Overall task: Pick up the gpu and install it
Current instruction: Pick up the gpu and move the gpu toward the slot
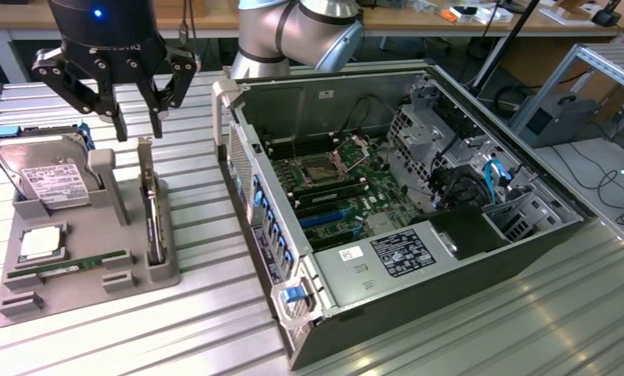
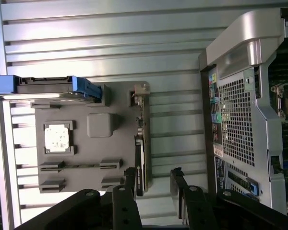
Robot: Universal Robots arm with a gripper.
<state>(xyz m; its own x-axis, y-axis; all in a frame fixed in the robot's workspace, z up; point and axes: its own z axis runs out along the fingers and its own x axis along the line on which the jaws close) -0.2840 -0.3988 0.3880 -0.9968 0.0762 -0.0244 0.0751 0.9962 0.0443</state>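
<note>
Over on the exterior view's left, the gray tray (image 1: 82,291) has a hard drive (image 1: 42,174) in it, and the gpu (image 1: 153,223) stands on edge along its right side. The gripper (image 1: 137,129) hangs just above that card, spread wide and holding nothing. The open computer case (image 1: 322,94) sits to the right.

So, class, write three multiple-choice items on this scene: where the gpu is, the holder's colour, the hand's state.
1. Where is the gpu? A inside the computer case; B on edge in the holder; C flat on the table.
2. The holder's colour? A grey; B red; C yellow.
3. The hand is: A shut on the gpu; B shut, empty; C open.
Key: B, it stands in the holder's slot; A, its moulding is grey; C, its fingers are spread above the holder.
</note>
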